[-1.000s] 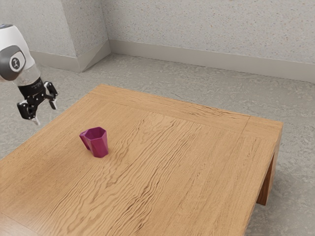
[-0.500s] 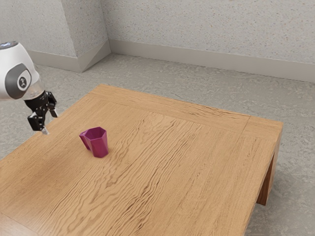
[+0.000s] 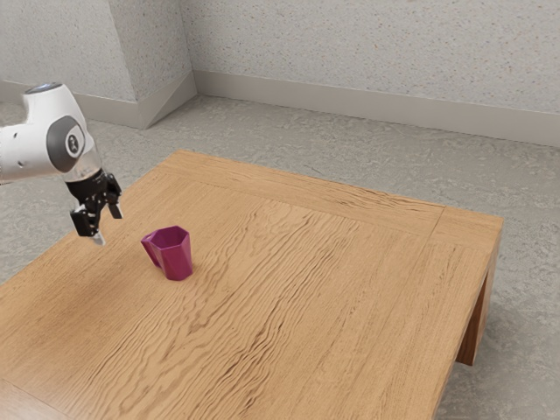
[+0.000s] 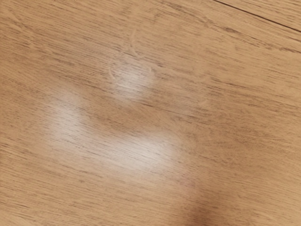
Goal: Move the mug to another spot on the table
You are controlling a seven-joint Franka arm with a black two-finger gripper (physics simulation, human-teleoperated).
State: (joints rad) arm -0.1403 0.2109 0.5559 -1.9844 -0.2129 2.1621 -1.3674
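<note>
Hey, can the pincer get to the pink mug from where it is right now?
Probably yes: the pincer hangs open over the table, just toward the exterior view's left of the mug, with nothing between them.

The exterior view looks down from high and well back, slantwise across most of the light-brown wooden table [image 3: 350, 289]. The wrist view faces down, close over that table [image 4: 150, 113], a patch at the exterior frame's left.
</note>
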